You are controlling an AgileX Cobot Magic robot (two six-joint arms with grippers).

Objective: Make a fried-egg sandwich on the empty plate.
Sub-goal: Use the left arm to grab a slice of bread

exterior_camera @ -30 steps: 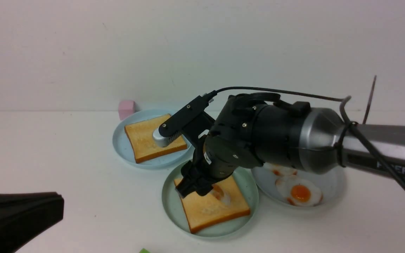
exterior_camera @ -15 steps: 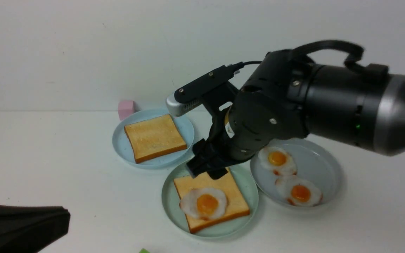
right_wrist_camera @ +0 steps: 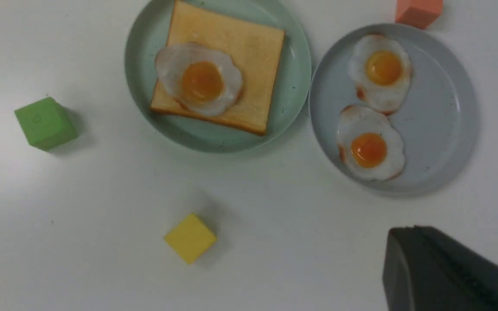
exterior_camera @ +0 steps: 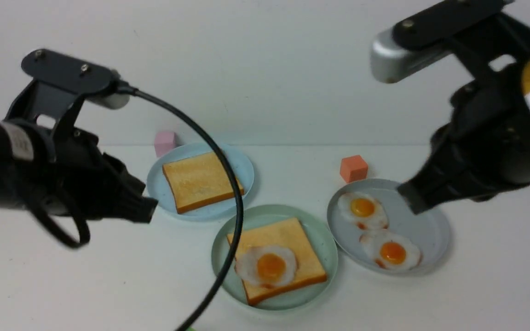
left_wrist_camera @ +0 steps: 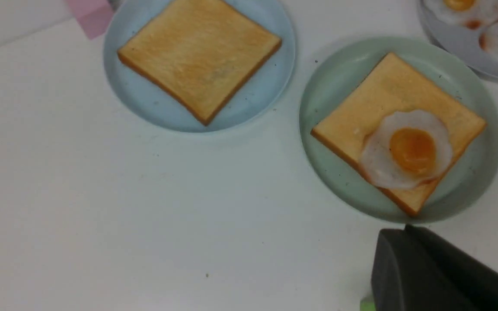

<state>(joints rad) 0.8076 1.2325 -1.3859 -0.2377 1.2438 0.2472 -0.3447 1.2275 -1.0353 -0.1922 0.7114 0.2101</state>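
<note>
The mint-green plate [exterior_camera: 328, 250] holds a golden toast slice [exterior_camera: 292, 236] with a fried egg [exterior_camera: 267, 265] lying on its near-left part. A second toast slice [exterior_camera: 203, 181] lies on the light blue plate [exterior_camera: 154, 191] behind and to the left. My left gripper [exterior_camera: 149, 209] is shut and empty, hovering just left of the light blue plate. My right gripper [exterior_camera: 407, 202] is shut and empty, raised over the grey-blue plate [exterior_camera: 433, 230]. The left wrist view shows both toasts [left_wrist_camera: 199, 54] and the egg [left_wrist_camera: 407, 149].
The grey-blue plate holds two more fried eggs [exterior_camera: 363, 209]. A pink block [exterior_camera: 165, 142] and an orange block [exterior_camera: 353, 168] stand at the back. A green block [right_wrist_camera: 45, 123] and a yellow block [right_wrist_camera: 189, 237] lie near the front. The left arm's cable [exterior_camera: 235, 216] hangs across the mint plate's left side.
My right gripper let go of the egg on the toast and pulled up and back to the right. My left arm moved in from the lower left toward the light blue plate.
</note>
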